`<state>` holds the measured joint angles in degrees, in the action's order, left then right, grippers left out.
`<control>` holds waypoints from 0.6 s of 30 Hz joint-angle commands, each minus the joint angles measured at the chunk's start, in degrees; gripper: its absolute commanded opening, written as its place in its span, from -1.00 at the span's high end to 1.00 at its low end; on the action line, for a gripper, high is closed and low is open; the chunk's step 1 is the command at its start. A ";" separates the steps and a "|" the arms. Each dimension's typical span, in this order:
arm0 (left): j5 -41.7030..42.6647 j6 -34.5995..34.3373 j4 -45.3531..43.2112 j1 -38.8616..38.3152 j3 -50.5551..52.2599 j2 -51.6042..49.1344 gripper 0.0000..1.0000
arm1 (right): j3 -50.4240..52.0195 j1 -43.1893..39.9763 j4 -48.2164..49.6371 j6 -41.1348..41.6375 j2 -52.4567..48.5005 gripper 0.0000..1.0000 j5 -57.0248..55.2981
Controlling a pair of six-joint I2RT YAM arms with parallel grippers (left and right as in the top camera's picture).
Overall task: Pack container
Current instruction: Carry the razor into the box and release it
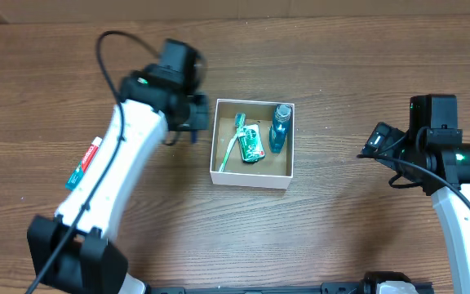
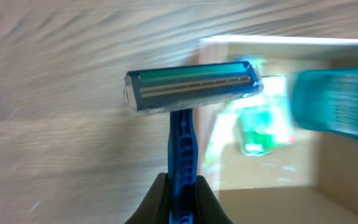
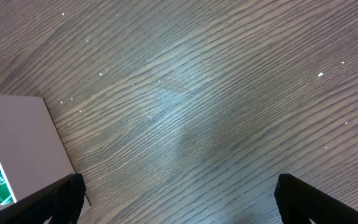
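The container [image 1: 251,176] is a small square box with white walls and a brown inside, at the table's middle. In it lie a green toothbrush [image 1: 235,139], a green packet [image 1: 253,147] and a blue bottle [image 1: 280,128]. My left gripper [image 1: 188,114] is just left of the box and is shut on the handle of a blue razor [image 2: 188,93], head up, at the box's left wall [image 2: 272,42]. My right gripper [image 3: 179,199] is open and empty over bare table to the right of the box [image 3: 23,143].
A tube of toothpaste [image 1: 84,163] lies on the table at the left, beside my left arm. The table is brown wood grain.
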<state>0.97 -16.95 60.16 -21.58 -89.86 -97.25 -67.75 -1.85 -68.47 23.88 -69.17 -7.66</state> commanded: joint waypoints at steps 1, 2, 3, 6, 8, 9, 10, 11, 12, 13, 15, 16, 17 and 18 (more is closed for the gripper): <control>0.50 -0.15 -2.10 -7.91 -0.92 -1.09 0.92 | -0.09 -0.15 0.33 -0.33 0.42 -1.00 0.24; 0.50 -1.14 -2.78 -9.27 -0.92 -2.43 0.92 | -0.09 -0.15 0.28 -0.33 0.42 -1.00 0.24; 0.52 -1.38 -3.43 -9.99 -0.92 -3.93 0.92 | -0.09 -0.15 0.26 -0.33 0.42 -1.00 0.24; 0.57 -1.95 -4.17 -10.01 -0.92 -9.44 0.92 | -0.09 -0.15 0.26 -0.33 0.42 -1.00 0.26; 0.61 -1.79 -4.26 -9.51 -0.92 -13.16 0.92 | -0.09 -0.15 0.24 -0.33 0.42 -1.00 0.26; 0.81 -0.68 -4.37 -9.51 -0.94 -13.62 0.92 | -0.09 -0.15 0.24 -0.35 0.42 -1.00 0.26; 1.53 1.14 -4.50 -9.55 -0.94 -13.66 0.89 | -0.09 -0.15 0.26 -0.33 0.42 -1.00 0.26; 1.95 2.05 -4.59 -9.57 -0.96 -13.64 0.75 | -0.09 -0.15 0.26 -0.33 0.42 -1.00 0.26; 2.08 2.19 -4.52 -9.57 -1.16 -13.55 0.21 | -0.09 -0.15 0.26 -0.33 0.42 -1.00 0.26; 2.08 2.19 -4.26 -9.57 -1.44 -13.53 0.11 | -0.09 -0.15 0.26 -0.33 0.42 -1.00 0.26; 1.60 2.62 -1.62 -9.44 -3.74 -13.16 -0.15 | -0.09 -0.15 0.24 -0.33 0.42 -1.00 0.26; 0.22 2.62 1.09 -9.44 -6.36 -12.46 -0.17 | -0.09 -0.15 0.24 -0.35 0.42 -1.00 0.26; -1.38 2.60 3.06 -9.46 -8.52 -11.69 -0.19 | -0.09 -0.15 0.24 -0.35 0.42 -1.00 0.26; -4.17 2.62 5.77 -9.46 -11.41 -10.54 -0.22 | -0.09 -0.15 0.24 -0.35 0.42 -1.00 0.24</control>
<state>1.67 -15.55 61.93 -31.42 -93.23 -111.24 -67.75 -1.85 -68.49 23.92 -69.17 -7.66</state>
